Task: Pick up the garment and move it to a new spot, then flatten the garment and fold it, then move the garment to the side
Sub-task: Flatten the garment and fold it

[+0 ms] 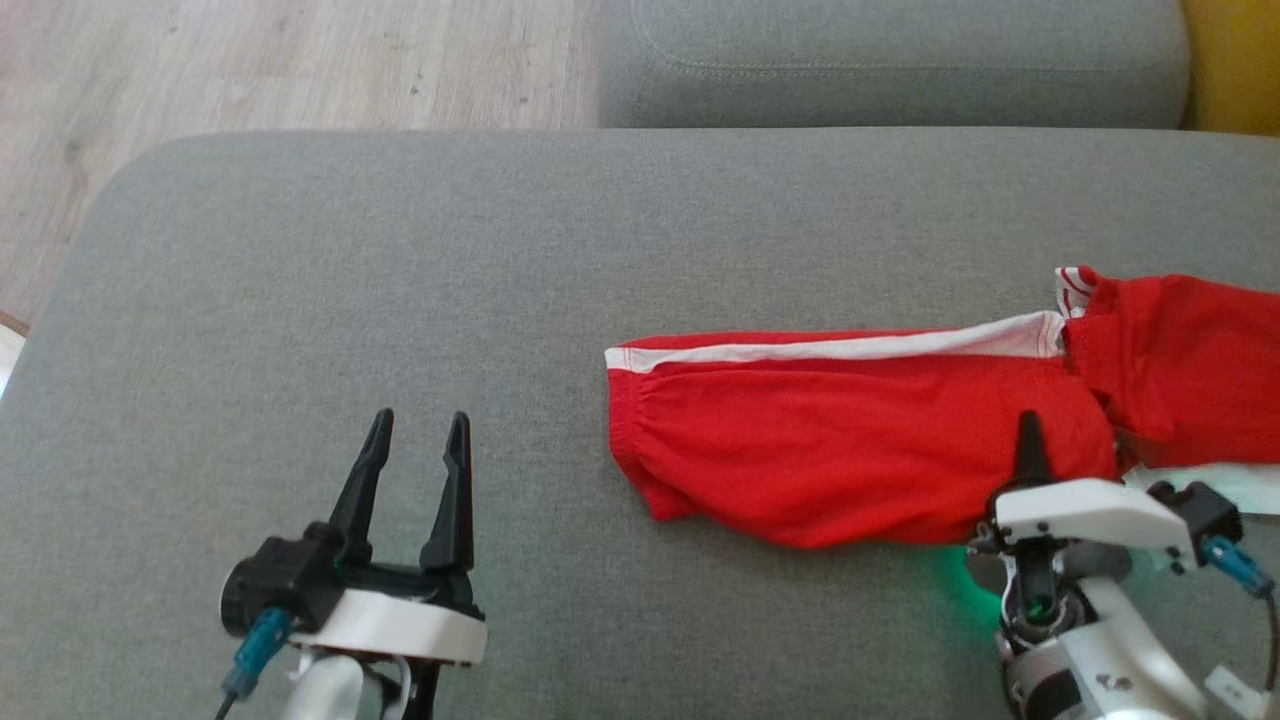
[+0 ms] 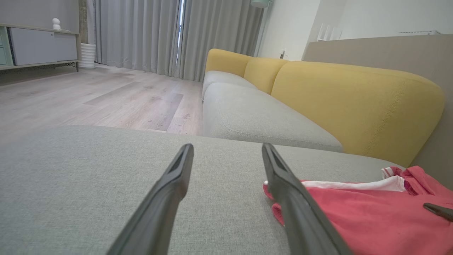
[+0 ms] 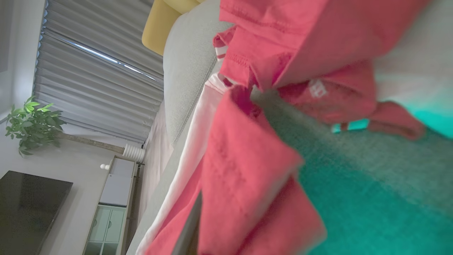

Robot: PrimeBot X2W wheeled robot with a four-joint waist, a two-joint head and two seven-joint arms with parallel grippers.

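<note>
The garment [image 1: 850, 430], red cloth with a white side stripe, lies stretched out across the right half of the grey cushion [image 1: 400, 250]. My right gripper [image 1: 1030, 430] sits at the garment's near edge, shut on a fold of it. In the right wrist view the red garment [image 3: 247, 170] drapes over a dark finger [image 3: 189, 226]. Well to the garment's left, my left gripper [image 1: 422, 420] hovers over bare cushion, open and holding nothing. Seen from the left wrist, the left gripper [image 2: 227, 147] points past the garment [image 2: 354, 212], whose hem lies beside the right finger.
A second grey seat [image 1: 900, 60] lies beyond the cushion, with a yellow backrest [image 2: 354, 99] along the right. Wooden floor [image 1: 250, 60] lies past the cushion's far left edge. A pale cloth strip [image 1: 1200, 480] shows under the garment at the right.
</note>
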